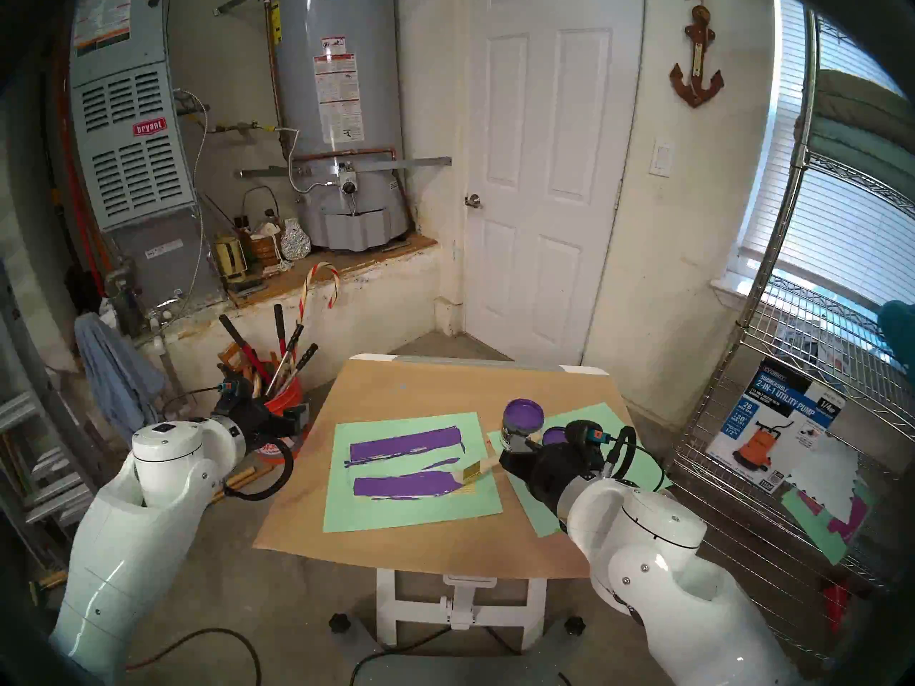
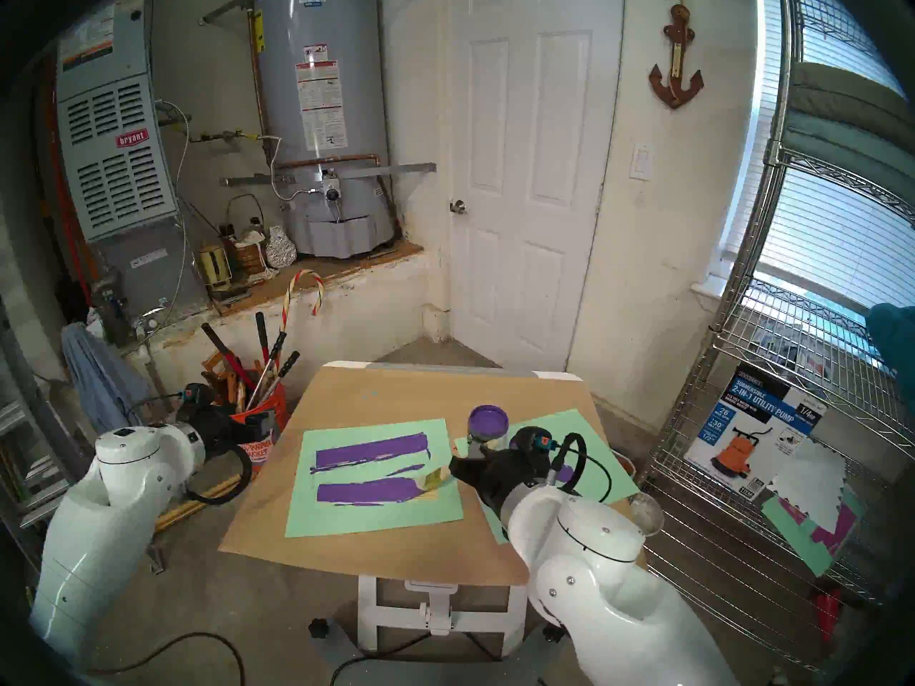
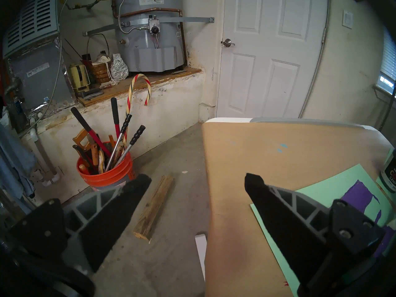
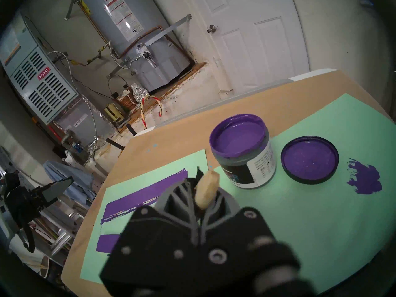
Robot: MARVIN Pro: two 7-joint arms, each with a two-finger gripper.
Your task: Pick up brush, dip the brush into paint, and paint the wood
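Our right gripper is clamped on the brush, bristles at the right end of the wood, frame center. The paint stands just above it. Our left gripper is spread apart at the table's left edge, over bare floor.

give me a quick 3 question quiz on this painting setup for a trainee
1. True or false: the right gripper is shut on the brush.
2. Multiple choice: where is the jar lid? A) on the paint jar B) flat on the green paper beside the jar C) in the left gripper
3. Fill in: the brush bristles rest at the wood panel's ____ end, the one still bare.

Key: 1 true. 2 B. 3 right.
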